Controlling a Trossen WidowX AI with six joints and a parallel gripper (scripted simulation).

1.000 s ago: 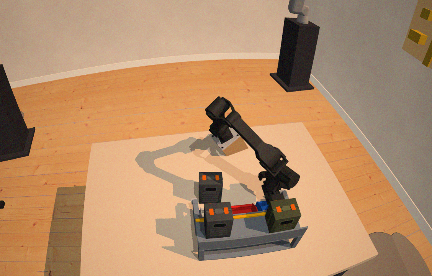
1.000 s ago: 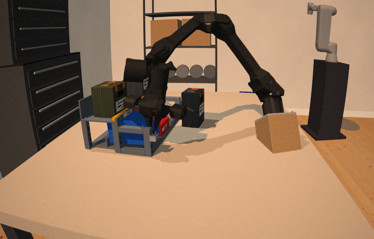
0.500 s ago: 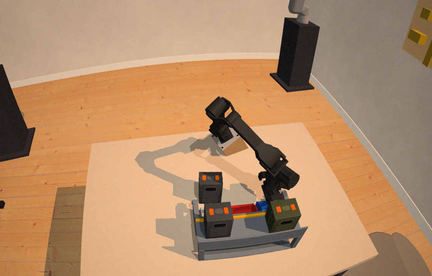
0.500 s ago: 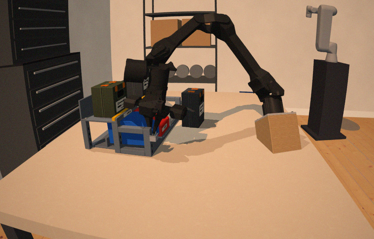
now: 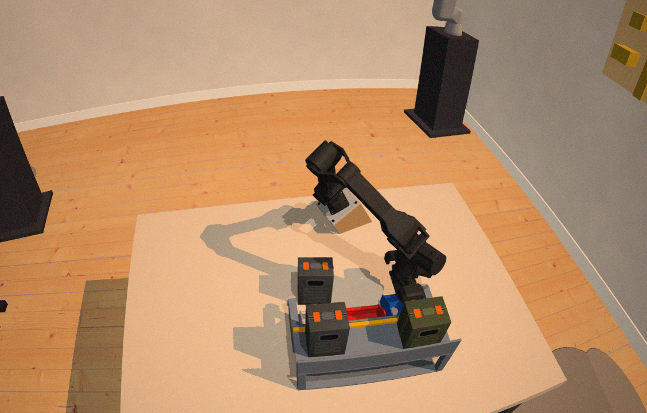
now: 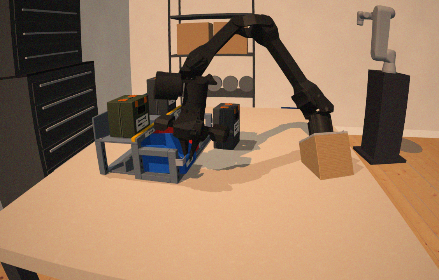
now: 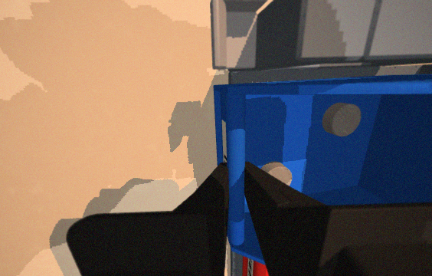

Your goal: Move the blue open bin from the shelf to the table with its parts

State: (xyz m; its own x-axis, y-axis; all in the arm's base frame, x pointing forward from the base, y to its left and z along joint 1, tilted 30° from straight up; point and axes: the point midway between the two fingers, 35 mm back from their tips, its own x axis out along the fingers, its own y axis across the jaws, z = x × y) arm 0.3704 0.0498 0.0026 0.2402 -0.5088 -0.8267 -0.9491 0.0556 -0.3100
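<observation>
The blue open bin (image 6: 160, 153) sits in the lower level of the grey shelf (image 6: 134, 146) at its open end. It also shows in the overhead view (image 5: 392, 304) and takes up the right part of the wrist view (image 7: 338, 146). Two grey round parts (image 7: 342, 119) lie inside it. My gripper (image 7: 234, 169) is shut on the bin's rim (image 7: 236, 184), one finger inside the wall and one outside. In the side view the gripper (image 6: 188, 146) reaches down into the shelf's end.
A red bin (image 5: 364, 311) sits beside the blue one in the shelf. A green case (image 5: 424, 322) and a dark case (image 5: 327, 329) stand on the shelf top. Another dark case (image 5: 314, 280) stands on the table behind. The arm's wooden base block (image 6: 326, 155) is at the right.
</observation>
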